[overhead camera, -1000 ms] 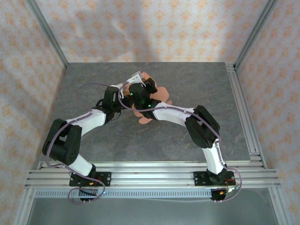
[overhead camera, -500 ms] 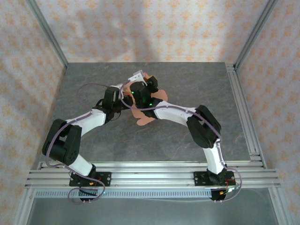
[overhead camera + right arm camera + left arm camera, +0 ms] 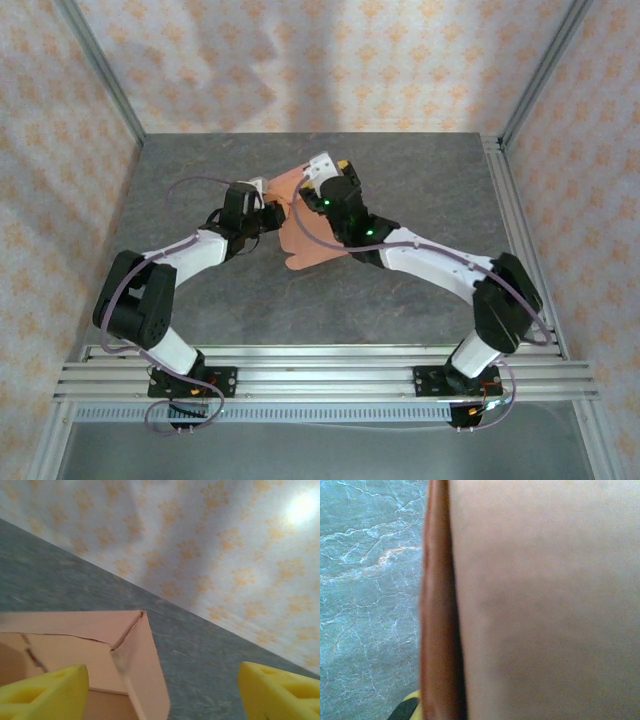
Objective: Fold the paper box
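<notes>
This is looking like a robotics lab test cell: two robot arms, the left arm (image 3: 190, 255) & the right arm (image 3: 440, 265), are sitting bolted onto alu rails (image 3: 320, 372) at the near edge of a grey stone-look worktop (image 3: 200, 300), w/ loose cables (image 3: 190, 182) looping along them. Alu frame posts (image 3: 101, 70) are boxing the worktop in, and flat panels (image 3: 330, 60) w/ a repeating orange print are standing as walls on 3 sides. Green LEDs (image 3: 326, 203) are glowing on the right arm's wrist.
</notes>
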Controlling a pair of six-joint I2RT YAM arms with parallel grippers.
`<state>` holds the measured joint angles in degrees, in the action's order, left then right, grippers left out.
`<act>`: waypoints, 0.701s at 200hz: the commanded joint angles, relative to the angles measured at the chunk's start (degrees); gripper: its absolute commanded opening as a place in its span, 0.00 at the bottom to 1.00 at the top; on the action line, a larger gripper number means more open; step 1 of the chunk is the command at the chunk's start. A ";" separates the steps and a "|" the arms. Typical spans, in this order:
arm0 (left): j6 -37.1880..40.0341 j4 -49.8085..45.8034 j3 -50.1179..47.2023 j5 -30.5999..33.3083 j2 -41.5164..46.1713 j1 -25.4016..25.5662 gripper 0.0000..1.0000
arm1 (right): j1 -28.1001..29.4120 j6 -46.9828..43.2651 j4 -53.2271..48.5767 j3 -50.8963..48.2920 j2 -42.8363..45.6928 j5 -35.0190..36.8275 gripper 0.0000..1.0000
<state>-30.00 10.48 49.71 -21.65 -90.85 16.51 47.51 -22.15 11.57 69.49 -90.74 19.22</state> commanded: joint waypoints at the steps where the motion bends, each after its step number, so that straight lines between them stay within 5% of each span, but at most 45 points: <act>1: -0.05 -0.22 1.71 0.47 -0.82 0.19 0.00 | -2.37 10.79 -2.82 0.18 4.23 -9.77 0.79; 52: 1.43 -0.95 1.20 2.20 -0.19 0.19 0.00 | -8.03 36.14 -19.50 12.56 0.66 -17.41 0.79; 140: 2.47 -1.00 0.70 2.59 0.54 0.21 0.00 | -9.07 44.78 -45.30 36.54 -17.87 -23.05 0.87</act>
<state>-28.88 9.65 49.89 -20.53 -91.35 16.51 38.94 18.74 -24.47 102.00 -105.54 -1.48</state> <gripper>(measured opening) 0.055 0.864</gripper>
